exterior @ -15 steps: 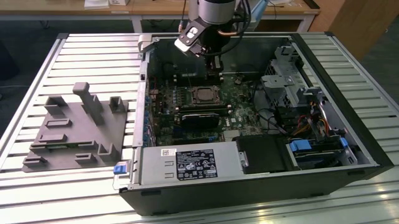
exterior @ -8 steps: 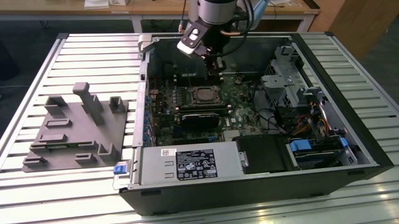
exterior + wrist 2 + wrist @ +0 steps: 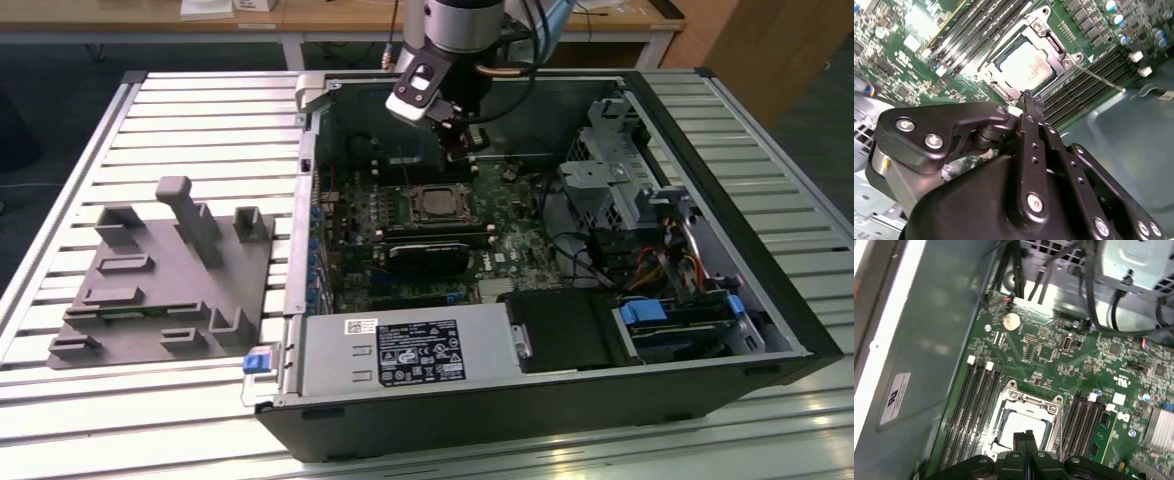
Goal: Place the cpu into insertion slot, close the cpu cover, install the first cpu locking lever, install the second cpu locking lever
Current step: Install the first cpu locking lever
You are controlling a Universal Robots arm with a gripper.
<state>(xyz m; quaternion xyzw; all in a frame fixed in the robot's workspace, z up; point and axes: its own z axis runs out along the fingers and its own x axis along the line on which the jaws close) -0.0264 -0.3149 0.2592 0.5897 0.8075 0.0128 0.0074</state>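
1. Pincer [image 3: 461,158] is closed. In both wrist views the fingertips [image 3: 1020,440] press flat together along a thin seam, w/ nothing held between them.
2. In the exterior view it hangs inside the open PC case [image 3: 534,430], tips pointing down at the motherboard [image 3: 514,255], just beside the socket on the side toward the case's far wall.
3. The cpu [image 3: 1024,67] sits in the socket, lying flat w/ its pale metal top facing up.
4. The cpu cover [image 3: 1030,401] is down over it. The silver frame rings the chip, and the chip's top shows through the centre window.
5. A thin metal lever [image 3: 1099,77] runs from one socket corner out across the memory slots [image 3: 1074,97] — I can't tell whether it's latched or loose.
6. In the second wrist view the tips are just beside the socket's edge, near a corner of the frame. I can't confirm contact w/ the board or the frame from here.
7. A black card [image 3: 427,255] lies near the socket, on the side toward the exterior cam.
8. A grey fixture [image 3: 160,280] stands on the slatted desk [image 3: 200,120], to the exterior view's left of the case — well apart from the pincer.
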